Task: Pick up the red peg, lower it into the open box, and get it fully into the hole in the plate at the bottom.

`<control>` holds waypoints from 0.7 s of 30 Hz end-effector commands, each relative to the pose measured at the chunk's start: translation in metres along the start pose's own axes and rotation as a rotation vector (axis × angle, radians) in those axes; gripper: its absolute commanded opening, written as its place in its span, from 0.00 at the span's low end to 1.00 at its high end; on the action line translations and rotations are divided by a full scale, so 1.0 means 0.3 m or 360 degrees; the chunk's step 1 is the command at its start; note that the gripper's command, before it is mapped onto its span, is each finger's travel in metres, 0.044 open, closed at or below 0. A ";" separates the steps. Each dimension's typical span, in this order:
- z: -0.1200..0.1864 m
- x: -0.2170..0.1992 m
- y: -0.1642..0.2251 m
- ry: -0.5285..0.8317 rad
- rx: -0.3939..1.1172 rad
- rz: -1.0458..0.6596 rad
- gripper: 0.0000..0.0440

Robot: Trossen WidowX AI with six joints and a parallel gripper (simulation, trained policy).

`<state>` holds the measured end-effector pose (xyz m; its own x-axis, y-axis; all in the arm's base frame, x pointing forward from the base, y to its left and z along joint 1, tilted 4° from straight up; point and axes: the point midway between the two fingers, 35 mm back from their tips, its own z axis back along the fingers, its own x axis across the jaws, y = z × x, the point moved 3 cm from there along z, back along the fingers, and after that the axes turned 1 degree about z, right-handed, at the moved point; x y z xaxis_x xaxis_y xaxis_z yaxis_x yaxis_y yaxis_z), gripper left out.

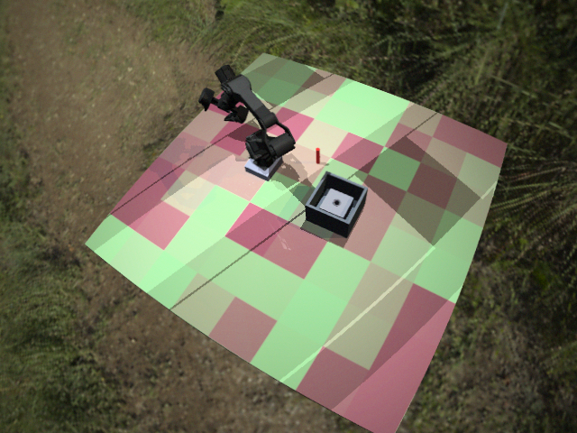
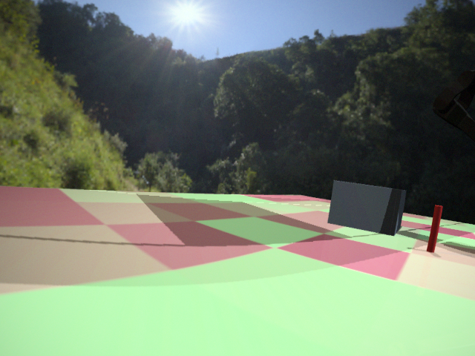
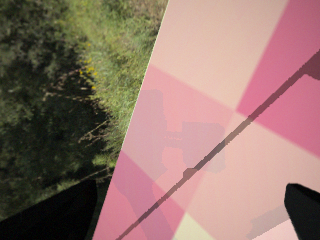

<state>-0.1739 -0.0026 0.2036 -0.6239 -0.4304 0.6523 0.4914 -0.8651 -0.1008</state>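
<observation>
1. Red peg [image 1: 317, 156] [image 2: 434, 228]: stands upright on the desk [image 1: 297, 289] [image 2: 191, 322] [image 3: 210, 30], outside the box and well apart from the gripper.
2. Gripper [image 1: 216, 114] [image 3: 189, 191], far left in the top view: its fingers are spread wide, with nothing between them. It is raised above the desk near the edge, on the opposite side of the arm base from the peg.
3. Arm [image 1: 253, 102], next to the right: the links rise from the base and reach away from the peg and the box.
4. Arm base [image 1: 268, 175]: the pale block rests on the desk, between the gripper side and the peg.
5. Peg position, right of the base: the peg is near the box, touching neither the box nor the arm.
6. Open box [image 1: 325, 219] [image 2: 358, 207], rightmost of these items in the top view: the dark walls surround a pale plate [image 1: 326, 200] at the bottom. The hole near the middle of the plate is visible, and the peg is not in it.
7. Exterior view, left to right: box, then peg. A dark part of the arm enters at the right edge; the gripper state cannot be read there.
8. Wrist view, left to right: grass, desk edge, then patterned desk surface between the separated fingers. The peg lies outside this view.
</observation>
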 end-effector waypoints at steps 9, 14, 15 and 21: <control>0.107 0.026 -0.188 -0.0101 -0.0414 -0.0194 1.00; 0.178 -0.013 -0.292 -0.0079 -0.0638 -0.0356 1.00; 0.193 -0.025 -0.311 -0.0070 -0.0681 -0.0391 1.00; 0.288 -0.111 -0.406 -0.0007 -0.0920 -0.0615 1.00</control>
<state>-0.1685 0.1236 0.2555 -0.6797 -0.1078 0.7255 -0.0967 -0.9673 -0.2343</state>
